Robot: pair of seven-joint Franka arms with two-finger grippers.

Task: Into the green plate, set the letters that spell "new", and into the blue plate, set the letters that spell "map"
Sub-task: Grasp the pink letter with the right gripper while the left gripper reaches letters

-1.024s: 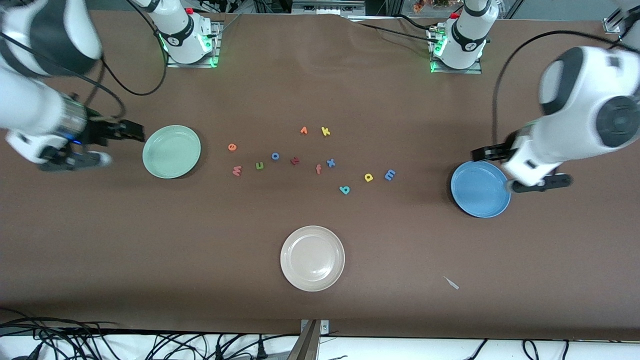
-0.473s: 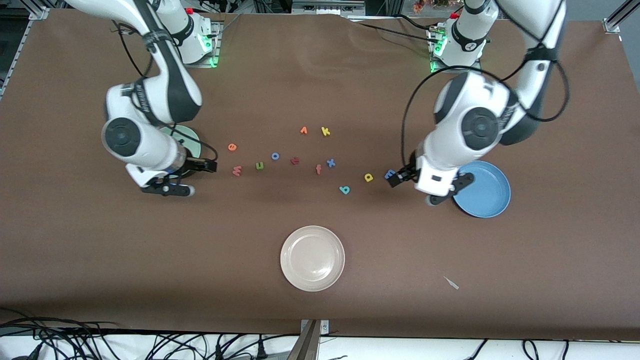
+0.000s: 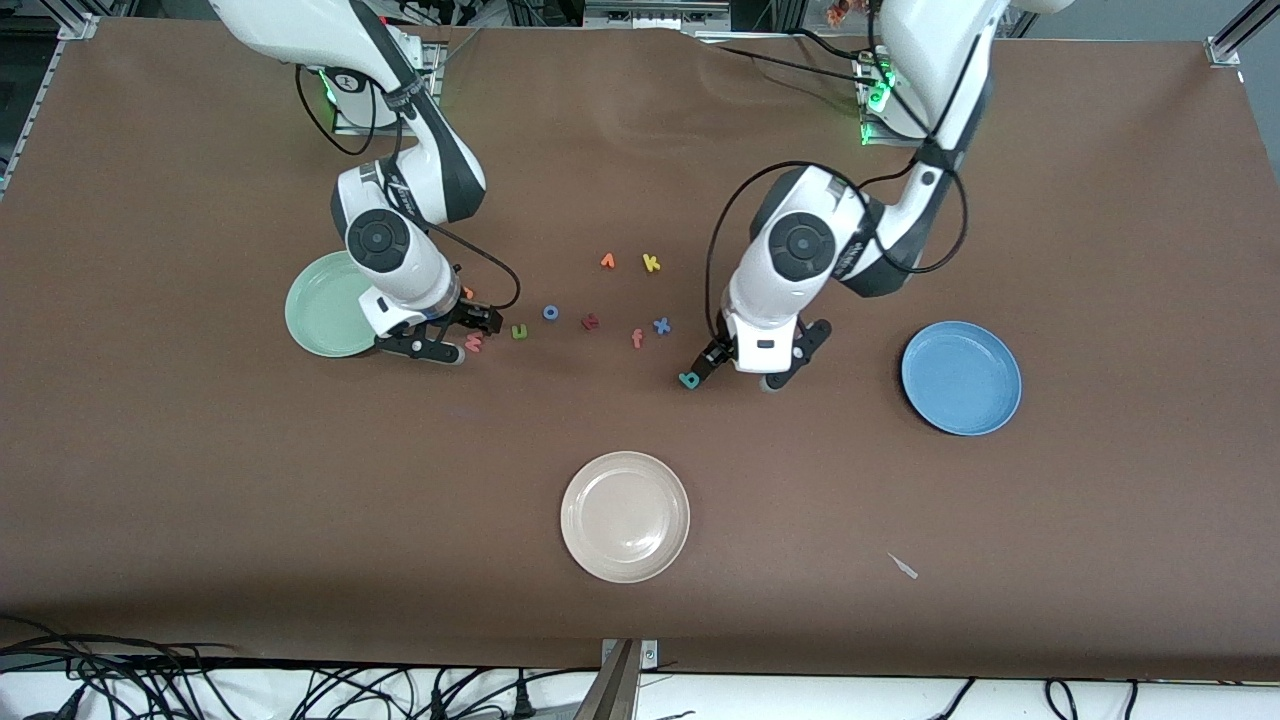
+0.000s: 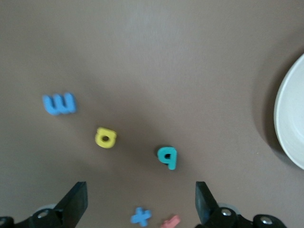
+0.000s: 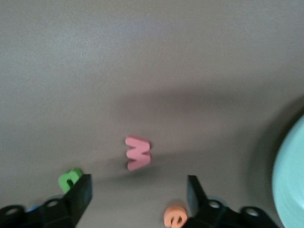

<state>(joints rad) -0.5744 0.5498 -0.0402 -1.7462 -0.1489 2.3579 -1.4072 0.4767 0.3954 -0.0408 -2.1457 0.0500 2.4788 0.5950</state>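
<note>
Claws both hanging wide, holding nothing. Right claw (image 3: 478, 322) hovering over pink "w" (image 5: 137, 153), beside green plate (image 3: 322, 310). Left claw (image 3: 712, 362) hovering over teal letter; blue plate (image 3: 961, 377) lying well apart, empty.

No printed text shows; the foam letters (image 3: 590, 320) themselves read as characters.

The table (image 3: 200, 480) under me looks like matt brown cloth. My pink w (image 5: 137, 153) seems soft matt foam, while the green plate (image 3: 320, 310) has a smooth gloss.
</note>
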